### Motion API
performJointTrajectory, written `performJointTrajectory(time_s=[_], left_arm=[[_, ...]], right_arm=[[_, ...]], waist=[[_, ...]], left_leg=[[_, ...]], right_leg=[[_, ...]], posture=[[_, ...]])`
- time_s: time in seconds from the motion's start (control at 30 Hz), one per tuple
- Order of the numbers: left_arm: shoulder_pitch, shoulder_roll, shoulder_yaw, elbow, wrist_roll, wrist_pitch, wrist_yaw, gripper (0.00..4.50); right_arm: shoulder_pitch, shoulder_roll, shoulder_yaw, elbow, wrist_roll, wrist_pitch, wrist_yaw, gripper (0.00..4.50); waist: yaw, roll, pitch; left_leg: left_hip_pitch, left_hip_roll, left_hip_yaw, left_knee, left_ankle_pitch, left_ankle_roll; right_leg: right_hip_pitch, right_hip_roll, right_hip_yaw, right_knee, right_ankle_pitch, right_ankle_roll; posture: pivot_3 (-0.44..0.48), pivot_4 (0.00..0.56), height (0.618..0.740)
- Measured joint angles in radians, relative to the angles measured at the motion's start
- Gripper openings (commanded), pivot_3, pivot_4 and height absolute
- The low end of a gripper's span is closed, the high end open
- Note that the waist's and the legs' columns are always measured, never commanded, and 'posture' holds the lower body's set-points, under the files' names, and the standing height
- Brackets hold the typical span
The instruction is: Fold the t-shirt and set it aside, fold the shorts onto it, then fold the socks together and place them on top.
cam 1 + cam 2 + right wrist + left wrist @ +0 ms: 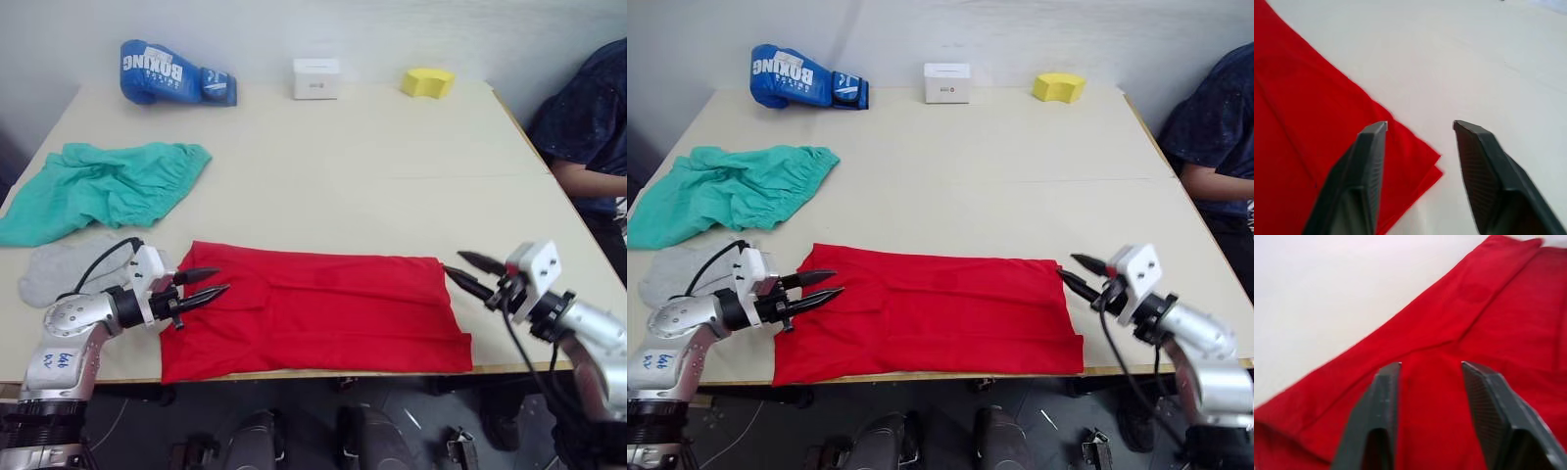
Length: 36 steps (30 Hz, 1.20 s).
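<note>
The red t-shirt (323, 308) lies folded into a long band along the table's near edge. My left gripper (214, 284) is open just above its left end, empty; the left wrist view shows its fingers (1376, 416) over the red cloth (1488, 323). My right gripper (464, 270) is open at the t-shirt's far right corner (1420, 161), holding nothing. The teal-green shorts (103, 186) lie crumpled at the left side of the table. The light grey socks (59, 269) lie between the shorts and my left arm.
A blue boxing glove (171, 71), a white box (315, 78) and a yellow sponge (427, 82) sit along the table's far edge. A person in dark blue (588, 127) sits at the right side. Bare tabletop (372, 186) spans the middle.
</note>
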Motion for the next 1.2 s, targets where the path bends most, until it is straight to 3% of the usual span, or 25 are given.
performJointTrajectory(time_s=[0.13,0.17,0.37,0.47,0.67,0.83,1.0,1.2], left_arm=[[0.040,0.001,0.026,-0.086,-0.067,0.036,-0.031,4.21],[0.046,0.007,0.033,-0.111,-0.080,0.051,-0.034,4.46],[0.062,0.004,0.044,-0.238,-0.143,0.124,0.001,4.46],[0.084,-0.017,0.044,-0.273,-0.142,0.125,0.036,4.50],[0.126,-0.023,0.045,-0.293,-0.140,0.121,0.060,4.50],[0.126,-0.023,0.052,-0.289,-0.139,0.100,0.070,4.50],[0.117,-0.030,0.052,-0.260,-0.109,0.070,0.088,4.50],[0.122,-0.096,0.051,-0.232,-0.084,0.048,0.151,4.50]], right_arm=[[-0.236,-0.066,0.121,0.259,-0.065,0.044,0.158,4.50],[-0.294,-0.073,0.158,0.325,-0.086,0.052,0.206,4.50],[-0.592,-0.056,0.380,0.699,-0.254,0.082,0.453,4.50],[-0.684,-0.023,0.413,0.818,-0.307,0.038,0.504,3.93],[-0.707,-0.003,0.436,0.861,-0.340,0.025,0.622,1.78],[-0.714,0.024,0.438,0.876,-0.362,-0.009,0.633,0.02],[-0.832,0.055,0.439,1.018,-0.436,-0.131,0.546,0.02],[-0.998,0.128,0.426,1.210,-0.541,-0.302,0.160,0.02]], waist=[[-0.002,0.003,0.002],[-0.002,0.003,0.002],[-0.003,0.007,0.005],[-0.006,0.006,0.005],[-0.007,0.006,0.005],[-0.008,0.006,0.005],[-0.022,0.008,0.006],[-0.033,0.009,0.007]], left_leg=[[-0.002,-0.001,0.001,0.000,0.000,0.001],[-0.002,-0.001,0.001,0.000,0.001,0.003],[-0.003,-0.001,0.002,0.000,0.003,0.004],[-0.003,-0.001,0.003,0.002,0.004,0.003],[-0.002,-0.001,0.002,0.002,0.001,0.001],[-0.002,-0.001,0.002,0.002,0.000,-0.002],[-0.002,-0.001,0.003,0.002,0.002,-0.005],[-0.002,-0.001,0.004,0.001,0.006,-0.004]], right_leg=[[-0.001,0.000,0.000,-0.002,0.000,0.000],[-0.001,0.000,0.000,-0.002,0.000,0.000],[-0.001,0.000,-0.001,-0.003,0.000,0.000],[0.000,0.000,0.000,-0.003,0.001,0.001],[0.000,0.000,0.000,-0.003,0.001,0.002],[0.000,0.000,0.000,-0.003,0.001,0.002],[-0.001,0.000,0.000,-0.002,0.001,0.002],[-0.003,0.000,0.001,-0.001,0.001,0.002]], posture=[[0.000,0.150,0.740],[0.000,0.150,0.740],[0.000,0.150,0.740],[0.000,0.150,0.740],[0.000,0.150,0.740],[0.000,0.150,0.740],[0.000,0.150,0.740],[0.000,0.150,0.740]])
